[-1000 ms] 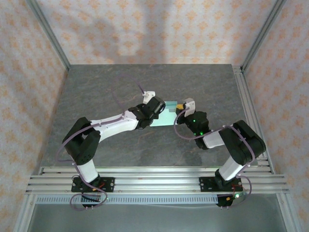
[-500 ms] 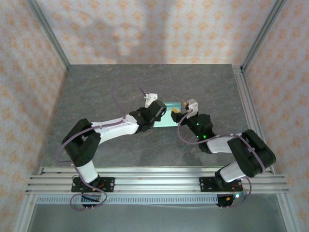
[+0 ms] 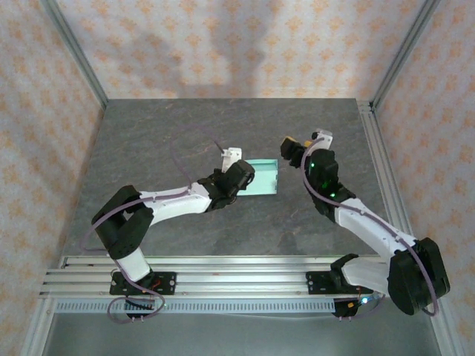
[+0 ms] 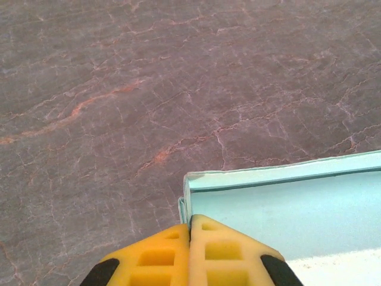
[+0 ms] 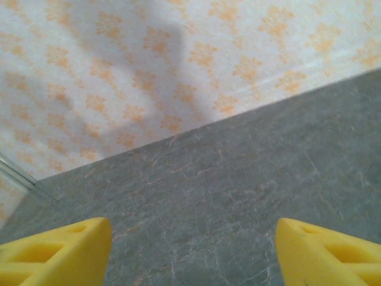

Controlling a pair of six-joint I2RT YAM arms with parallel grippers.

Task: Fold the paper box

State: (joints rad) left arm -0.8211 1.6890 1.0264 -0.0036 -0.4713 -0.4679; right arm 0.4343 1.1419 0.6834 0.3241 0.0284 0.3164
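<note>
— Left gripper (image 4: 190,221)?
— Jaws pressed together, tips touching the paper box (image 4: 286,208) at its near corner; the box runs off ahead and right of them.
— Right gripper (image 5: 193,238)?
— Jaws spread wide, bare stone table (image 5: 238,179) between them, patterned wall (image 5: 119,89) beyond.

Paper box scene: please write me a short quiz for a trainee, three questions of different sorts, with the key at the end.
1. Choose one: the left gripper is A) wide open, B) shut on a wall of the paper box, C) shut in the air, away from the box.
2. True or false: the right gripper holds the box.
3. Fill in: the box is held above the grey ____.
Key: 1 B. 2 False: its jaws stand open with nothing between them. 3 table.
</note>
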